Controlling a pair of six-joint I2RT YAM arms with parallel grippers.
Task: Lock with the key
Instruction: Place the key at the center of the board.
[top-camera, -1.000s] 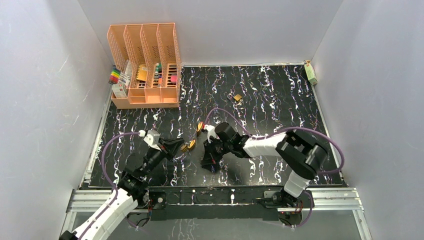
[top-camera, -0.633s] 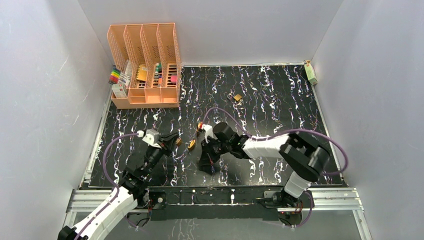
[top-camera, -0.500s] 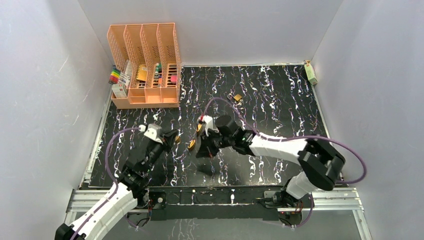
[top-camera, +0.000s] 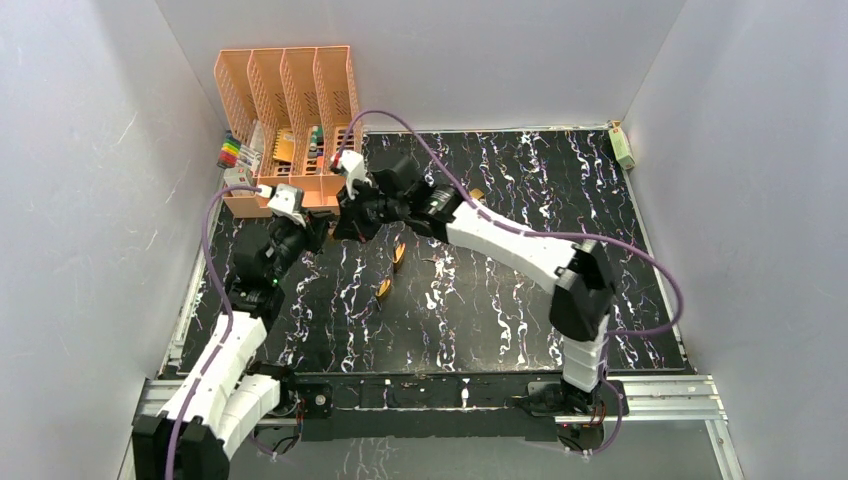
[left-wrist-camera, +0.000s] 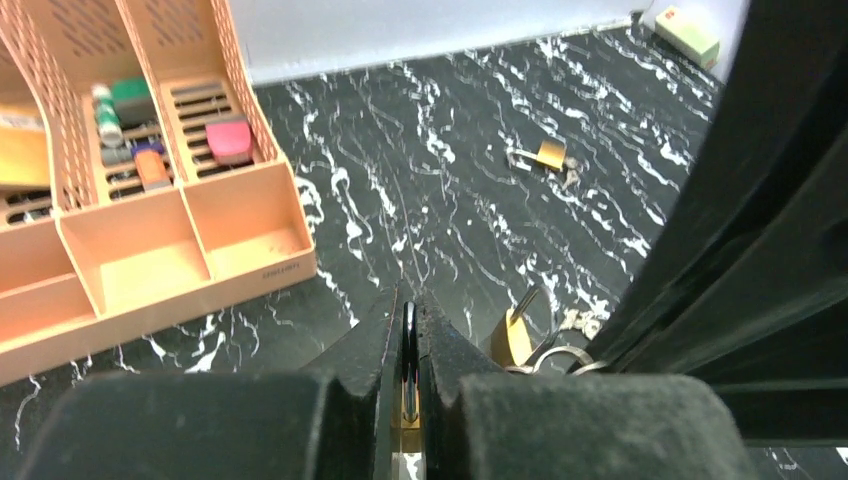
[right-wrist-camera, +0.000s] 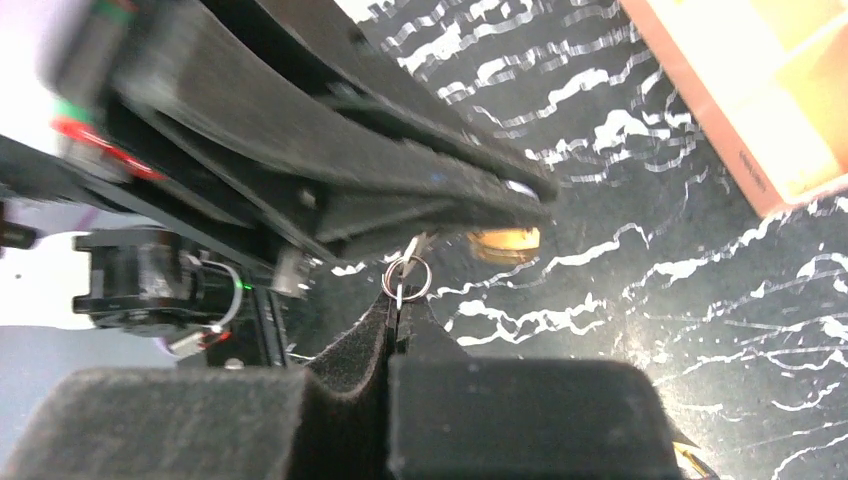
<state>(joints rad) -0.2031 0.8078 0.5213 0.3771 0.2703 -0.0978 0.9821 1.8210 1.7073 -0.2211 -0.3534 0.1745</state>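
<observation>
Lining up is the whole job here, I reckon. Both arms reach over the table (top-camera: 560, 260) to just in front of the orange organizer (top-camera: 290, 110), tips nearly meeting and apparently lifted off the surface.

Left gripper (left-wrist-camera: 408, 300) is clamped right down on the padlock (left-wrist-camera: 405, 428). Right gripper (right-wrist-camera: 398, 305) is pinched tight on the key (right-wrist-camera: 414, 246), with the key ring (right-wrist-camera: 407, 278) poking out past its fingertips.

To do it well:
- Keep the left arm rigid.
- Bring the key in square to the lock body, slowly and with no side load.
- The pinch on the key is thin, so it could twist.

Padlock: small and brass. Only a sliver of it and a thin dark strip show between the pads, so I can't tell which way the keyway faces.

Key: a tiny silver sliver, mostly hidden. I can't tell which end points out.
</observation>
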